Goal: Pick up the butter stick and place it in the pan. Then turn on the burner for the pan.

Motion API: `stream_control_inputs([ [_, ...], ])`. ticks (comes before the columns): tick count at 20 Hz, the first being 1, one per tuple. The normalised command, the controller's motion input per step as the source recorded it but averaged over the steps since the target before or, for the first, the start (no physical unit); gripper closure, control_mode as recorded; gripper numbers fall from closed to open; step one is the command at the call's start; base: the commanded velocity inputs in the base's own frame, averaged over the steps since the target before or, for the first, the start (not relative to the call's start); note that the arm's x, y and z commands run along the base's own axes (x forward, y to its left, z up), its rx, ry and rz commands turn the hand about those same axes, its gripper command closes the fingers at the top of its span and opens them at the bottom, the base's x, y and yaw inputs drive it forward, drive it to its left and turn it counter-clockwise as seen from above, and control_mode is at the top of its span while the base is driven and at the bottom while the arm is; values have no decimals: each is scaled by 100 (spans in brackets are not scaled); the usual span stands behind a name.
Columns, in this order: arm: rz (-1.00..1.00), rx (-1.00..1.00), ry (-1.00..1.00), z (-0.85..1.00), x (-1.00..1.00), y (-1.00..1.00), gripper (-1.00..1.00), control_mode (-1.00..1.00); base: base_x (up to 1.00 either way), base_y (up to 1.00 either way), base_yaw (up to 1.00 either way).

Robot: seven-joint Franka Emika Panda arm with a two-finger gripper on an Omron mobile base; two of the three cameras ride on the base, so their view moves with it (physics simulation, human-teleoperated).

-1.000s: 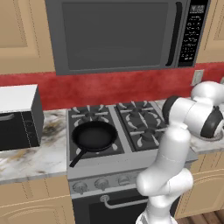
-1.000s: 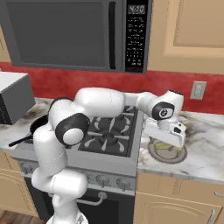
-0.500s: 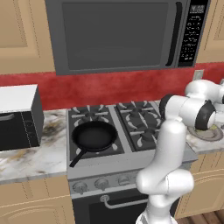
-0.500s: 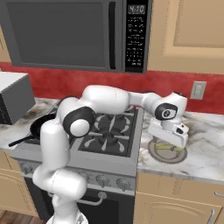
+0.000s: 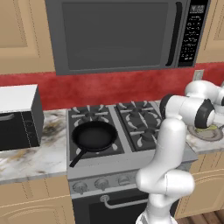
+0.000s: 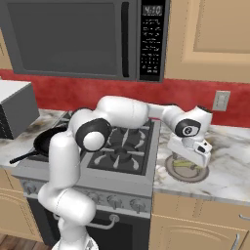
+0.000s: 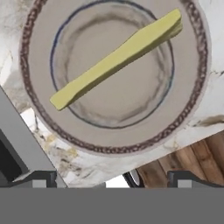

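Observation:
The butter stick [image 7: 116, 59], a thin pale yellow bar, lies slantwise across a flat grey plate [image 7: 39, 113] on the marble counter right of the stove. My gripper [image 7: 113, 181] hangs open just above the plate, its two dark fingertips [image 7: 43, 179] wide apart with nothing between them. From the right base view, the gripper [image 6: 189, 158] hovers over the plate [image 6: 188, 174] and the butter stick [image 6: 187, 165]. The black pan [image 5: 94, 135] sits on the stove's front left burner, which it hides, handle pointing toward the front left. It also shows at the left of the right base view as the pan [image 6: 46, 141].
A row of round knobs [image 5: 101, 183] lines the stove front. A dark microwave [image 5: 118, 35] hangs over the stove. A boxy white and black oven [image 5: 17, 116] stands on the left counter. The counter edge and wooden floor lie close beside the plate.
The arm's elbow has swung to the right while the hand stayed over the plate, sinking slightly. The jaws stayed open.

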Motion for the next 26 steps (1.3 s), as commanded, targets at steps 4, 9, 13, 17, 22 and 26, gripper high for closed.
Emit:
stream_control_inputs([
  [4,-13,-2,0,-10,9,0,-100,-100,0,0,0],
  [9,-17,-1,2,0,6,0,-100,-100,0,0,0],
  [13,-17,-2,1,0,1,0,-100,-100,0,0,0],
  [17,-17,-3,1,0,2,0,-100,-100,0,0,0],
  [22,-18,-5,4,0,0,0,-100,-100,0,0,0],
  [26,-18,-5,9,0,0,0,-100,-100,0,0,0],
])
